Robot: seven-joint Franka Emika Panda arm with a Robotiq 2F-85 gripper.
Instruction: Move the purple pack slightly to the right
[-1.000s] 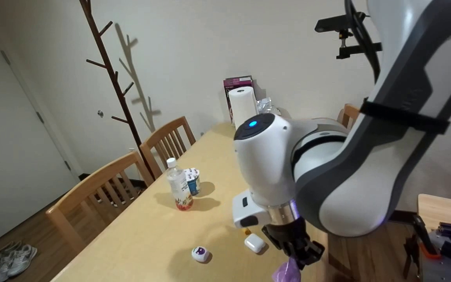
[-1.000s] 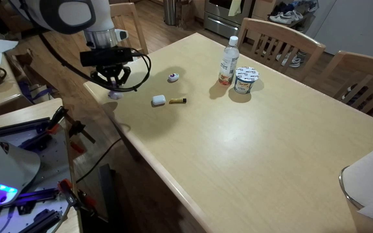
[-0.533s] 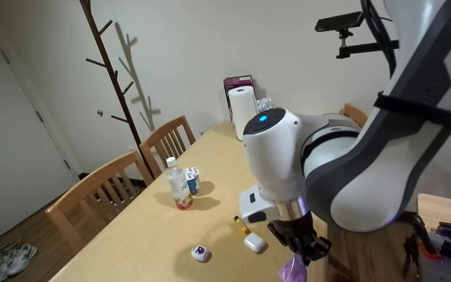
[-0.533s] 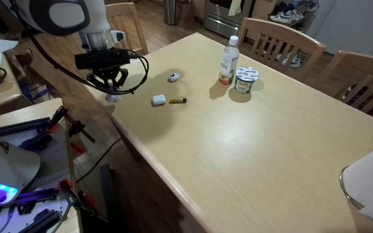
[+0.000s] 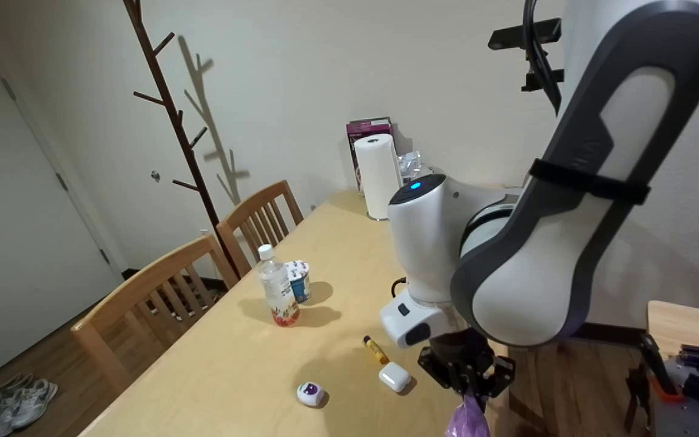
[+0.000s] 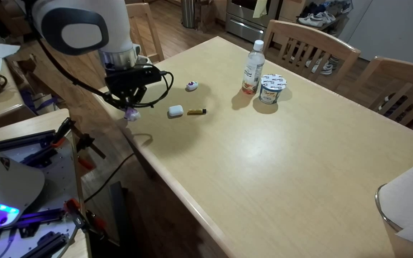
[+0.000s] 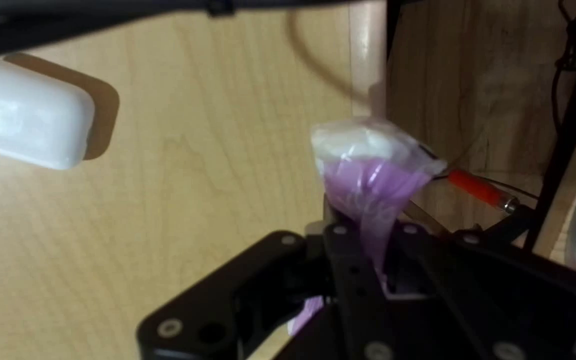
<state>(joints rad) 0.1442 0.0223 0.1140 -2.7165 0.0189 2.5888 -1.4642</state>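
The purple pack is a soft lilac packet with a whitish end. It shows in both exterior views [image 5: 469,421] [image 6: 132,114] and in the wrist view [image 7: 368,177]. My gripper [image 5: 474,396] is shut on it, and the pack is pinched and creased between the fingers. The gripper [image 6: 130,104] points down near the table's edge [image 6: 134,143]. In the wrist view the pack fans out beyond the fingertips and overlaps the table's edge. Another bit of it shows behind a finger. Its middle is hidden by the fingers. I cannot tell whether it touches the table.
A white case [image 7: 33,115] lies beside the gripper, with a yellow tube [image 6: 196,111] beside it. A small white round thing with a purple centre [image 5: 310,393] lies nearby. A bottle [image 6: 253,68] and a cup [image 6: 273,89] stand farther off. A paper roll [image 5: 378,176] stands at the far end.
The gripper has moved with the pack in it, to the right in an exterior view where the coat stand shows, and has tilted. The fingers stay shut.
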